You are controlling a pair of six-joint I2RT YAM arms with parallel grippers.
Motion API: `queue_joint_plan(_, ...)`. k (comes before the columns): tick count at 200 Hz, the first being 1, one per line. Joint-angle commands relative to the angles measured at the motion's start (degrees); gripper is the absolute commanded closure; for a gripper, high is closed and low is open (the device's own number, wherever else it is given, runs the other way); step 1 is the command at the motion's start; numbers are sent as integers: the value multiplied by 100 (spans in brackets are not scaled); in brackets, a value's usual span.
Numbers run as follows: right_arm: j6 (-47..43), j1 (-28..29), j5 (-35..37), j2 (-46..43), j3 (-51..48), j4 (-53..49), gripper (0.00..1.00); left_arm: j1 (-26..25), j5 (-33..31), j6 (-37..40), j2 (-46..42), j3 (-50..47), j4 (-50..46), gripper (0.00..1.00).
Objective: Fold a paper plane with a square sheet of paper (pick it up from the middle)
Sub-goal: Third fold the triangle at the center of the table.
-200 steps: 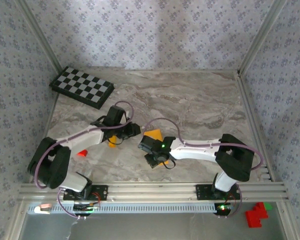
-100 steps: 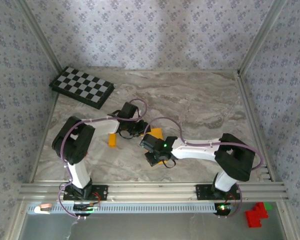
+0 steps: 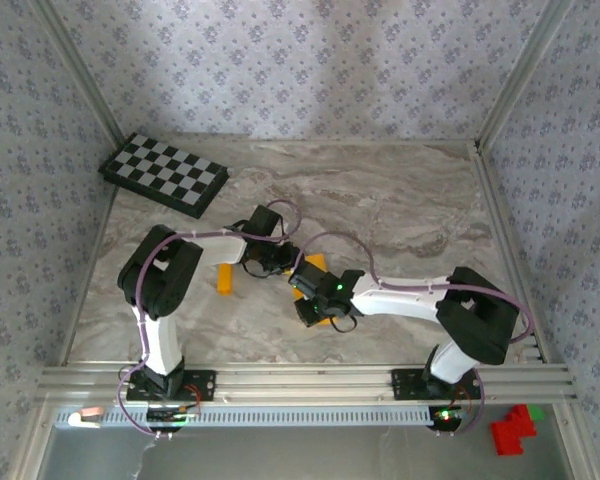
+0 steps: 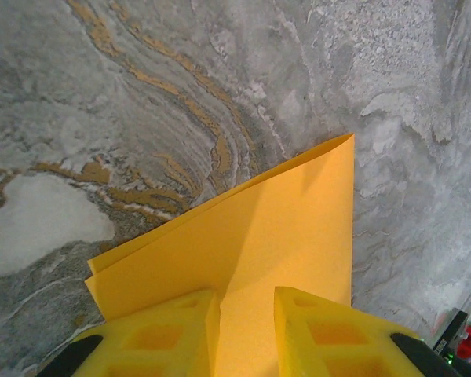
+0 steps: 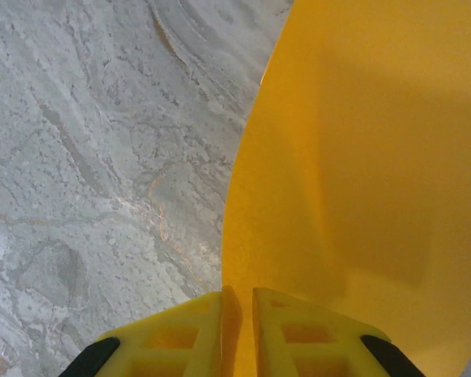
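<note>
The square sheet of paper [image 3: 313, 264], orange-yellow and folded with a crease, sits mid-table between both grippers. In the left wrist view the paper [image 4: 298, 228] lies in two layers on the marble. My left gripper [image 4: 247, 294] stands over its near part, open by a narrow gap, with the crease running to the left finger [image 4: 173, 322]. Seen from above, the left gripper [image 3: 282, 262] meets the sheet from the left. In the right wrist view the paper [image 5: 361, 157] curves up off the table. My right gripper [image 5: 237, 292] is open a crack at the sheet's edge. From above, the right gripper [image 3: 308, 282] sits at the sheet's near side.
A small thick orange block [image 3: 224, 280] lies left of the grippers, under the left forearm. A black-and-white checkered board [image 3: 165, 173] sits at the back left. The aluminium frame rail [image 3: 300, 380] runs along the near edge, with wallpapered walls on the other three sides.
My left arm has swung right, its elbow risen, bringing its gripper onto the paper. The right gripper has shifted slightly right and its jaws have parted a little.
</note>
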Motion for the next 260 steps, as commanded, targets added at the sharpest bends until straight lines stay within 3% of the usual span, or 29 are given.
queue_joint_plan(1,-108,-24,-114,-202,-122,105,81,-33,-42,220,243,56,-194,75)
queue_joint_plan(131,-201,-112,-263,-489,-421,201,75,-33,-77,358,384,94,-310,75)
queue_joint_plan(185,-157,-152,-465,-448,-422,464,92,-22,-96,496,423,150,-459,75)
queue_joint_plan(260,210,59,-691,-358,-378,831,94,-21,-315,726,71,-193,-663,75)
